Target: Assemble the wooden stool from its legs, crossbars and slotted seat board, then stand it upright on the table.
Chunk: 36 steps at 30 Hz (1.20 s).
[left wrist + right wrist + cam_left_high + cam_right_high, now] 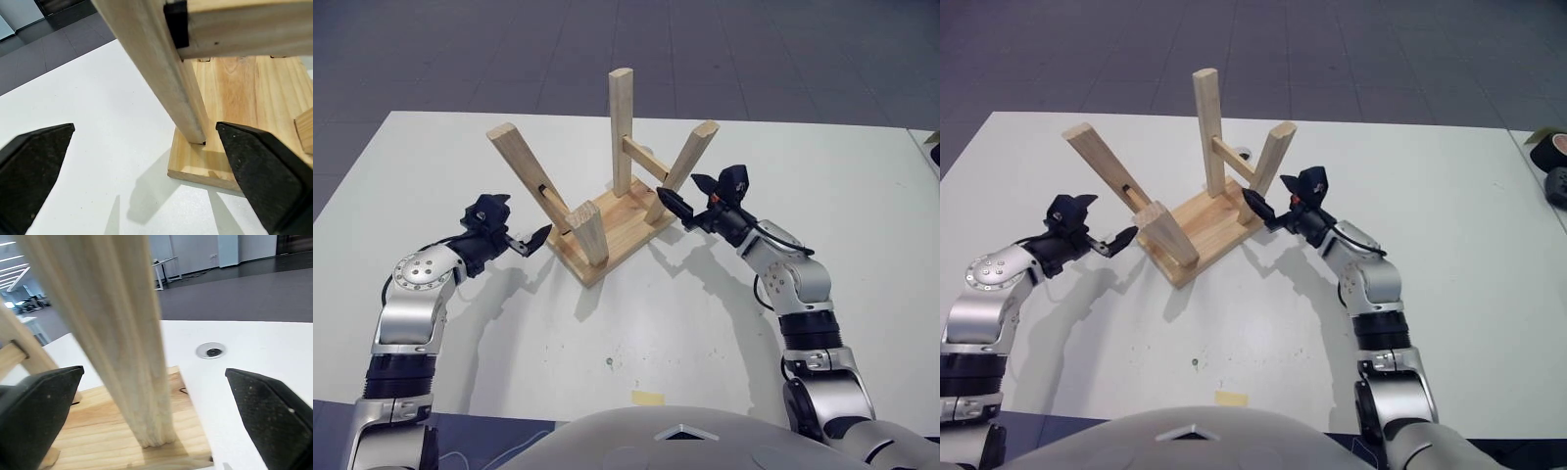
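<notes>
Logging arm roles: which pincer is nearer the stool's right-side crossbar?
Right. The right pincer is beside the leg holding that crossbar; the left pincer is across the seat board, at its left corner.

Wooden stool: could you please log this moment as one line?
pale wooden stool: upside down on white table | left pincer: open, empty | right pincer: open, empty

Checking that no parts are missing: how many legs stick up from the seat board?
4 legs: the far-left leg, the near leg, the back leg and the right leg, all rising from the seat board. None looks hidden.
</notes>
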Each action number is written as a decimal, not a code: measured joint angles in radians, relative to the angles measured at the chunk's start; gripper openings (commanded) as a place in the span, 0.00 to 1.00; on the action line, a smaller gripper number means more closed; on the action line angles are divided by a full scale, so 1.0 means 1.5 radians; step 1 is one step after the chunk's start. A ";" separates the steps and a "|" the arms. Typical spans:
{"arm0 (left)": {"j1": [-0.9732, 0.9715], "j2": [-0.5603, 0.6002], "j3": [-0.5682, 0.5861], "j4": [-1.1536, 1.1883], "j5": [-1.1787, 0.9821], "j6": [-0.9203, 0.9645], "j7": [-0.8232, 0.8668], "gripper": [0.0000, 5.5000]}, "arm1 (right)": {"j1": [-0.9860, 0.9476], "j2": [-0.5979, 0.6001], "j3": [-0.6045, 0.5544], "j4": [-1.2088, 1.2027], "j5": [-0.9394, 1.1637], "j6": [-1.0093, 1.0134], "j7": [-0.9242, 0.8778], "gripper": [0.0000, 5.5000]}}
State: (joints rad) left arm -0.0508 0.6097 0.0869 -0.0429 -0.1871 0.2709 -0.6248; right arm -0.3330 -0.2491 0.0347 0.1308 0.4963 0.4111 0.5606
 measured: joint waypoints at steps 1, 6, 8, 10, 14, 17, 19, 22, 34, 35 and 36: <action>-0.001 0.000 -0.002 0.006 0.005 -0.008 0.000 0.98 | -0.018 0.000 0.002 0.043 -0.012 -0.011 0.018 0.98; -0.010 -0.003 -0.020 0.021 0.020 -0.025 0.000 0.98 | -0.031 -0.024 0.017 0.088 -0.023 -0.008 0.119 0.98; -0.018 -0.007 -0.021 0.022 0.019 -0.028 0.002 0.98 | 0.009 -0.068 0.040 0.012 -0.001 0.036 0.191 0.98; -0.021 -0.008 -0.020 0.024 0.020 -0.030 0.004 0.98 | 0.057 -0.102 0.066 -0.059 0.021 0.075 0.249 0.98; -0.029 -0.009 -0.021 0.035 0.026 -0.037 0.007 0.98 | 0.129 -0.125 0.115 -0.162 0.040 0.117 0.294 0.98; -0.035 -0.011 -0.023 0.042 0.026 -0.041 0.007 0.98 | 0.157 -0.125 0.114 -0.196 0.020 0.107 0.260 0.98; -0.033 -0.005 -0.018 0.045 0.025 -0.053 -0.002 0.98 | 0.169 -0.112 0.102 -0.207 0.010 0.097 0.217 0.98; -0.027 0.031 0.027 0.089 0.017 -0.095 -0.029 0.98 | 0.189 -0.106 0.072 -0.234 0.020 0.100 0.189 0.98; 0.156 0.232 0.012 0.027 -0.012 -0.138 -0.353 0.98 | 0.167 -0.142 0.024 -0.231 0.025 0.094 0.189 0.98; 0.133 0.227 0.010 0.009 -0.035 -0.113 -0.355 0.98 | 0.161 -0.143 0.031 -0.225 0.026 0.094 0.202 0.98; 0.109 0.216 0.008 -0.002 -0.047 -0.099 -0.351 0.98 | 0.157 -0.143 0.036 -0.217 0.025 0.093 0.209 0.98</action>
State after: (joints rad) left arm 0.1131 0.9338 0.0988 -0.0463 -0.2580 0.1229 -1.1516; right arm -0.0977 -0.4643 0.0881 -0.1945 0.5342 0.5509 0.8742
